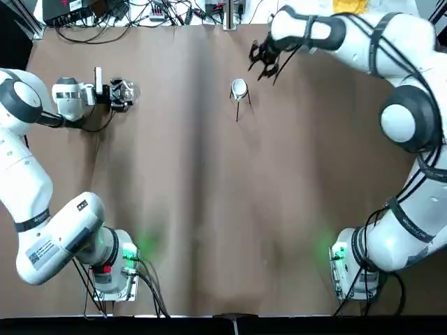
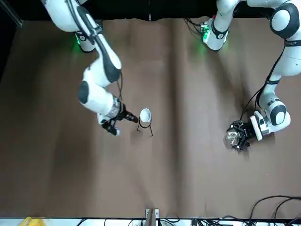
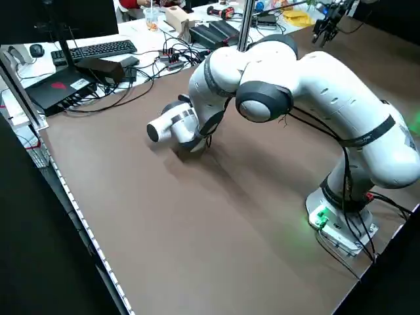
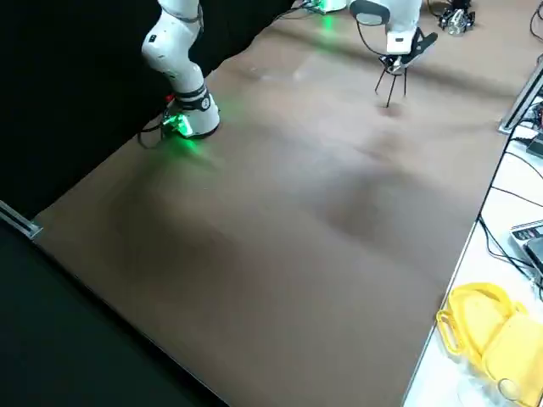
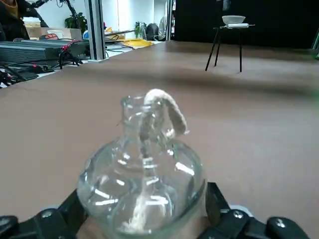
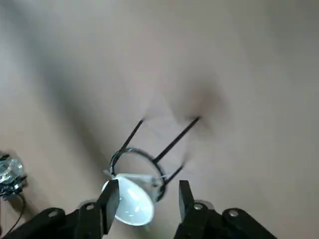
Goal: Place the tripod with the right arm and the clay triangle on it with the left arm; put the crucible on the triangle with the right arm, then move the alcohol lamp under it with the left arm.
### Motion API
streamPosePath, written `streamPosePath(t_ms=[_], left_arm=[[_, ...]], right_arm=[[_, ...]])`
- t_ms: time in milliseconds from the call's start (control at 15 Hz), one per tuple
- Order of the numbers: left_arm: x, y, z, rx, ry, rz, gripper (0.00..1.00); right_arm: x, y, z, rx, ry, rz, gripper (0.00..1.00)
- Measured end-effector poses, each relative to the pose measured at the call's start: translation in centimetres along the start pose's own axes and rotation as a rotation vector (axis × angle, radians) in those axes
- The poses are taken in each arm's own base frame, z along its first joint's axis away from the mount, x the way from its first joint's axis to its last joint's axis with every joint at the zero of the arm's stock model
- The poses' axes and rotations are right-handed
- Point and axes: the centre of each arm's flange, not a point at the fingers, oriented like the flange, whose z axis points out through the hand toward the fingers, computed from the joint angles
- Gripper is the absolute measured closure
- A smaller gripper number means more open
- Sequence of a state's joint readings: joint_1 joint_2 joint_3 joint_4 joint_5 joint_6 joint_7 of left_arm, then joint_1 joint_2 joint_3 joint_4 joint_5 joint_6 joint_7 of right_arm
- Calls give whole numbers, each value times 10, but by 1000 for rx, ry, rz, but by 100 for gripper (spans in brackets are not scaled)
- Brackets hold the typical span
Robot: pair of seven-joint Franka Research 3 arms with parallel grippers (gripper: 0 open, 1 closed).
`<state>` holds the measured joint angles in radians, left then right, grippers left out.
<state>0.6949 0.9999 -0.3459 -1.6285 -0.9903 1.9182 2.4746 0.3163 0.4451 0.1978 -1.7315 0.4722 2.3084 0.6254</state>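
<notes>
The left gripper (image 5: 142,211) is at the table's left side, its fingers open around the glass alcohol lamp (image 5: 142,184), a white wick curling from its neck. The tripod (image 1: 239,95) stands well apart, to the right — legs on the table (image 1: 181,209), the white crucible (image 1: 239,86) on top with the clay triangle (image 5: 237,25). Near it on the right, the right gripper (image 6: 149,191) hovers — fingers partly open.

Two robot arms — one tripod (image 5: 240,50), one white crucible (image 5: 233,19), one glass alcohol lamp (image 5: 144,184) — two tools, left (image 5: 147,219) and right (image 6: 148,199).
</notes>
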Motion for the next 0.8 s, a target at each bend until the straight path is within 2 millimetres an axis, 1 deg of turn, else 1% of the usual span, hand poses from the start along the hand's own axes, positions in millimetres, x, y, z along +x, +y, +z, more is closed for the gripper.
streamPosePath(t_ms=[200,333,400,467,533,667,733,800], left_arm=[[2,-1,6,-2,6,-1,0],[3,-1,9,-6,7,1,2],[4,-1,12,-7,9,4,4],[5,-2,14,-7,11,7,13],[5,-2,15,-8,12,9,22],[6,-2,16,-9,13,10,23],[10,-4,19,-12,18,17,23],[15,-6,24,-15,25,24,23]], right_arm=[[28,28,-58,-79,38,-48,44],[46,51,-91,-118,53,-116,43],[56,62,-107,-130,57,-150,42],[64,74,-123,-144,57,-182,36],[73,85,-138,-162,57,-210,36],[88,105,-170,-194,49,-261,33],[99,120,-201,-223,37,-325,28],[104,127,-217,-237,40,-354,27]])
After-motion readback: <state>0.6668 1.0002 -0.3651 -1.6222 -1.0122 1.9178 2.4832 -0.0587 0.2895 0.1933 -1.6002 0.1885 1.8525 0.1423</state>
